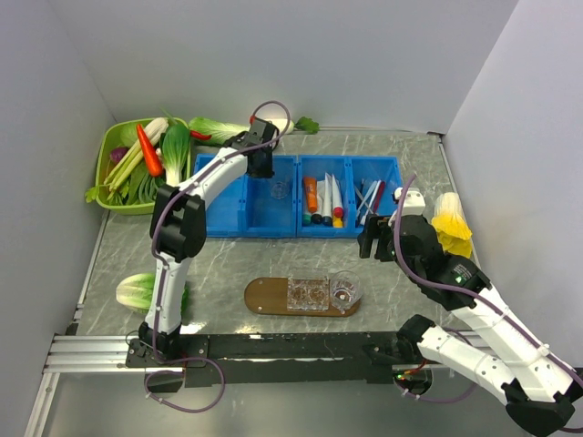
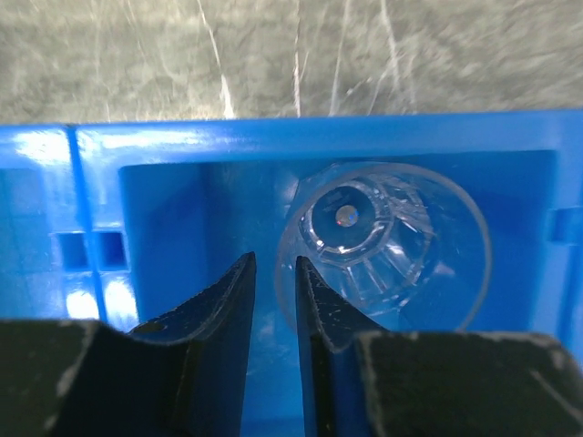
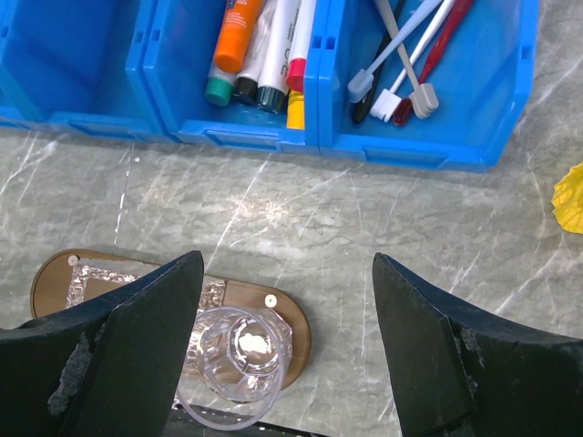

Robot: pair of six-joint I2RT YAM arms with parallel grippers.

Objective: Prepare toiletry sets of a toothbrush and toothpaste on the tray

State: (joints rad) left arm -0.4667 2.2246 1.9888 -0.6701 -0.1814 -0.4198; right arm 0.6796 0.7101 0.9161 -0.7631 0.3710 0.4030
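The brown wooden tray (image 1: pixel 264 296) (image 3: pixel 298 320) lies in front of four blue bins. A clear cup (image 1: pixel 345 289) (image 3: pixel 239 364) stands on its right end, beside a crinkly clear piece (image 1: pixel 307 293). White toothpaste tubes (image 1: pixel 330 196) (image 3: pixel 278 41) lie in the third bin from the left, toothbrushes (image 1: pixel 369 196) (image 3: pixel 401 55) in the right bin. My left gripper (image 1: pixel 264 168) (image 2: pixel 275 262) hangs in the second bin from the left, jaws a narrow gap apart and straddling the wall of a second clear cup (image 1: pixel 279 188) (image 2: pixel 383 241). My right gripper (image 1: pixel 375 241) (image 3: pixel 287 264) is wide open and empty above the tray's right end.
An orange tube (image 3: pixel 239 27) lies with the toothpaste. A green basket of vegetables (image 1: pixel 137 164) stands at the back left, a cabbage (image 1: pixel 137 291) lies near the left arm's base, and a yellow object (image 1: pixel 451 226) (image 3: pixel 569 196) is right of the bins. Walls close in on three sides.
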